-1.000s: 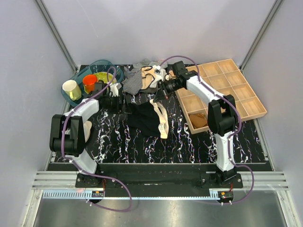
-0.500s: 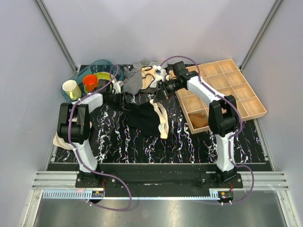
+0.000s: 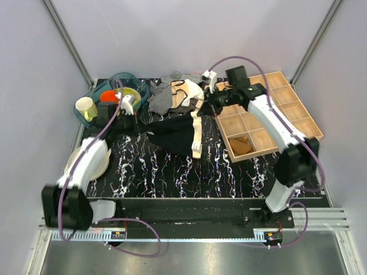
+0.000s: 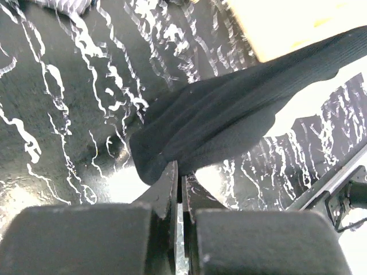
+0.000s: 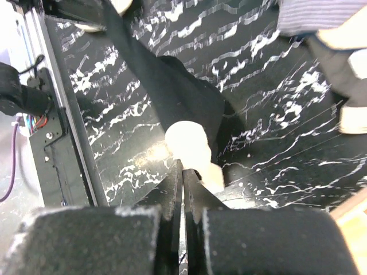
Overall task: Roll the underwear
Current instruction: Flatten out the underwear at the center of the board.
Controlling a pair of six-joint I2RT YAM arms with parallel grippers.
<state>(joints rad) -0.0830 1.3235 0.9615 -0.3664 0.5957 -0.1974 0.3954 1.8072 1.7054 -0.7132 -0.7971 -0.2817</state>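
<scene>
Note underwear (image 3: 175, 136) at centre-rear of black marbled surface (image 3: 149, 172), drawn out lengthwise btwn both tools. Unrolled; no bundle formed.

Record L tool (image 3: 140, 127) clenched on garment's L end. Per L wrist view: fingers (image 4: 163, 192) pinched tight on a black fabric corner, cloth running up and to the right, held clear of the surface near the grip.

Record R tool (image 3: 202, 107) clenched on garment's R end. Per R wrist view: fingers (image 5: 171, 186) nipped on the cream band (image 3: 196, 134), black fabric trailing away beyond it.

Note cream band hanging from R tool down over the black cloth, toward the arm bases. Mid part of garment sagging low; contact w/ surface cannot be told from overhead view.

Also logged:
- Wooden divided tray (image 3: 287, 97) at R side of surface, just beside R tool; tan bundle (image 3: 243, 146) in its near-L compartment.
- Striped cloth (image 3: 162, 98) at rear, behind the underwear, next to a cream-and-black garment.
- Clear blue tub (image 3: 94, 90) at rear L, holding orange cup (image 3: 109, 96); pale yellow cup (image 3: 86, 107) at its L end.
- Cream plate (image 3: 73, 163) at L edge, partly under L forearm.
</scene>
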